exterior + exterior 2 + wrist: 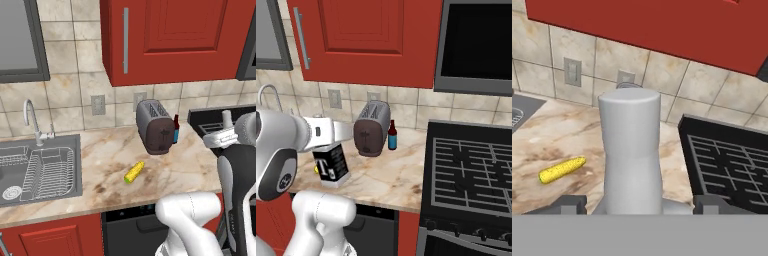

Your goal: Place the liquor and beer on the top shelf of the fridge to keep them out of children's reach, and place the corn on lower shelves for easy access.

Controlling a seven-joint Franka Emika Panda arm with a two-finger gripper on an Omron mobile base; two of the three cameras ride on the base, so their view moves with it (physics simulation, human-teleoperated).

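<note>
My gripper [331,141] is shut on the liquor [331,166], a pale bottle with a black label and a white T, held upright above the counter's front edge. In the hand view its grey neck [631,150] rises between my fingertips [572,204]. The corn [134,171] lies on the marble counter left of the bottle, also seen as the yellow corn [562,170]. The beer [392,135], dark with a blue label, stands at the back beside the toaster; the beer [176,129] peeks out behind it. The fridge and its shelves are out of view.
A grey toaster [156,126] stands at the back of the counter [105,155]. A sink with a wire rack [40,172] lies to the left, a black stove [476,170] to the right. Red cabinets [170,35] and a microwave [476,45] hang overhead.
</note>
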